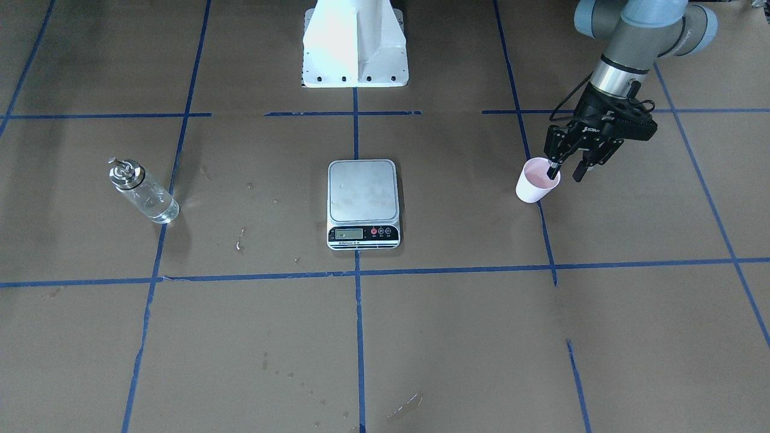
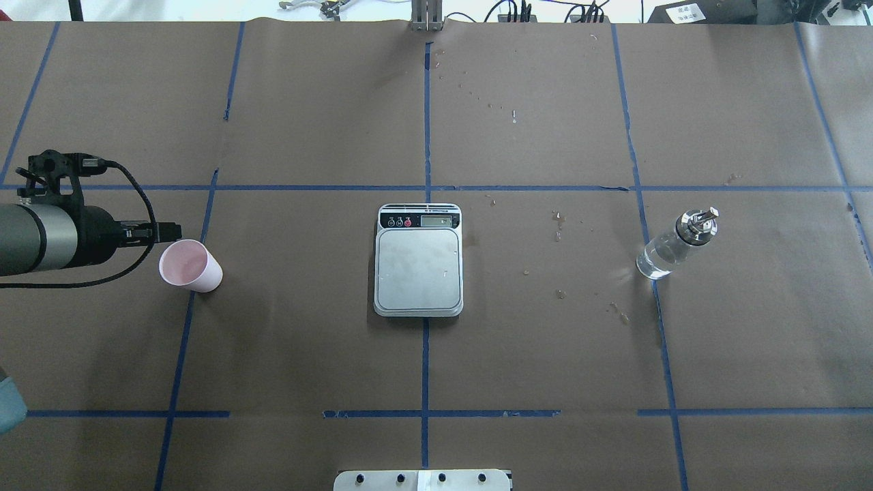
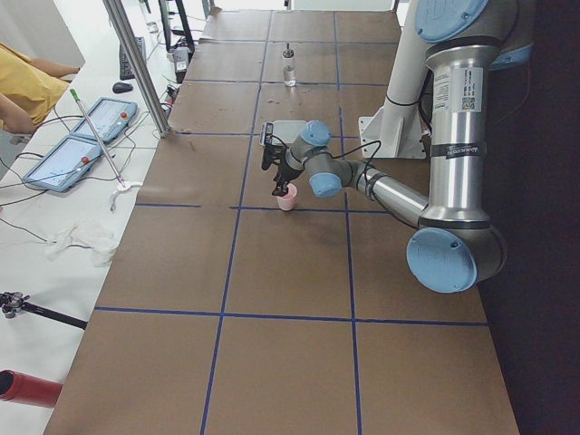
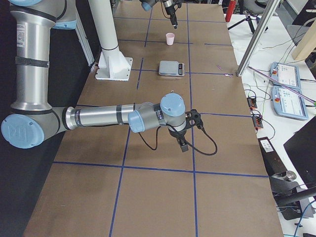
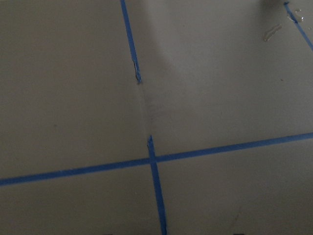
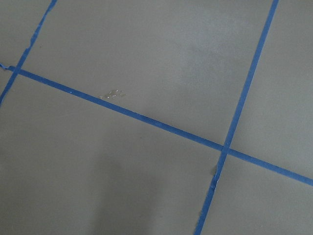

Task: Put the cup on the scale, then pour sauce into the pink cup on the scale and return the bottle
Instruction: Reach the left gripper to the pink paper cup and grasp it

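Now the left gripper [image 1: 565,170] straddles the cup [image 1: 532,189] rim.
Jaws spread: one finger [image 1: 551,171] inside the cup, the other outside. The cup stands on the table [image 1: 457,337], well apart from the scale [image 1: 363,195]. Right gripper [image 4: 183,144]: cannot tell if open or closed.

I see left arm [image 1: 625,57] extended sideways, wrist angled down, left pincer [image 1: 565,175] low, jaws apart. Right arm [image 4: 98,117] stretched forward, forearm nearly level, wrist bent, right pincer [image 4: 183,144] pointing down; if open or closed, I cannot tell from side view.

Grey arms [image 1: 625,51], blue caps [image 1: 701,27], black gripper [image 1: 565,176]
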Robot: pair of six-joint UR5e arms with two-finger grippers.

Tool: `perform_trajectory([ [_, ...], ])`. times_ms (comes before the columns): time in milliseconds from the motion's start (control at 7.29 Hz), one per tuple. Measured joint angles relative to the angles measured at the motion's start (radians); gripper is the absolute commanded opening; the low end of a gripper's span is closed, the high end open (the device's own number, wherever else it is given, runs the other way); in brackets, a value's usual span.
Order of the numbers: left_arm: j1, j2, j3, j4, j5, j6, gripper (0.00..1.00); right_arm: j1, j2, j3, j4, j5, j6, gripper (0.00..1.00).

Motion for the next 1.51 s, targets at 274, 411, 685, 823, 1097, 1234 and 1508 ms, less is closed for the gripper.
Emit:
perform_trajectory([
  [274,0.010,0.025,0.010,-0.001,0.007,-0.011,0.58,0.000,0.001,0.001,0.000,0.000,0.011,1.00],
  [411,0.020,0.031,0.012,0.000,0.008,-0.011,0.47,0.000,0.001,0.001,0.000,0.000,0.013,1.00],
  [685,0.051,0.031,0.017,0.000,0.008,-0.012,0.13,0.000,0.001,0.001,0.000,0.000,0.013,1.00],
  [823,0.063,0.030,0.018,0.001,0.008,-0.012,0.00,0.000,0.001,0.000,0.000,0.000,0.013,1.00],
  [1097,0.072,0.028,0.019,0.001,0.008,-0.011,0.00,0.000,-0.001,-0.001,0.000,0.000,0.013,1.00],
  [1234,0.072,0.025,0.015,0.003,0.005,-0.007,0.00,0.000,-0.001,-0.002,0.000,0.000,0.013,1.00],
  [1508,0.073,-0.014,0.005,0.041,-0.001,-0.001,0.00,0.000,-0.003,-0.003,0.000,0.000,0.013,1.00],
])
